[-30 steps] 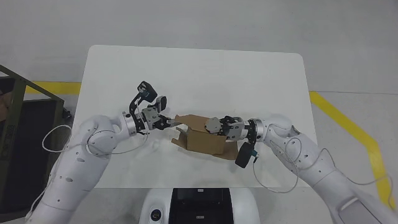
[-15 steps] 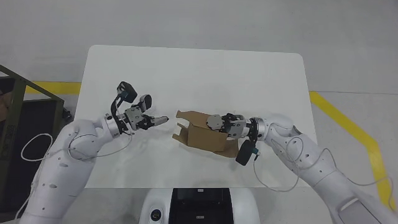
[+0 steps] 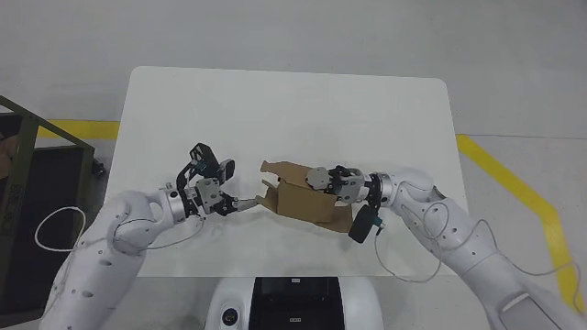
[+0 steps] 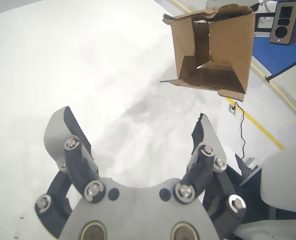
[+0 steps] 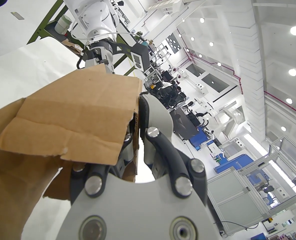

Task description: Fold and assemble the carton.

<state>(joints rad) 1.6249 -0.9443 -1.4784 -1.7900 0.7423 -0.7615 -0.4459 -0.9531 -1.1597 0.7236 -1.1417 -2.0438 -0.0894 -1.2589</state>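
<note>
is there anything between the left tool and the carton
Nothing visible. Only bare table lies between the open left tool and the carton's open end; the right tool holds the carton at its far end.

The carton (image 3: 298,203) is brown, the table (image 3: 293,110) white.

White table (image 3: 293,110) on grey floor (image 3: 275,9), yellow tape lines (image 3: 504,176), green rack (image 3: 18,110) beside, bright ceiling lights (image 5: 295,30).

Right pincer (image 5: 136,118) — one finger behind the carton (image 5: 70,106) flap, perhaps inside
</note>
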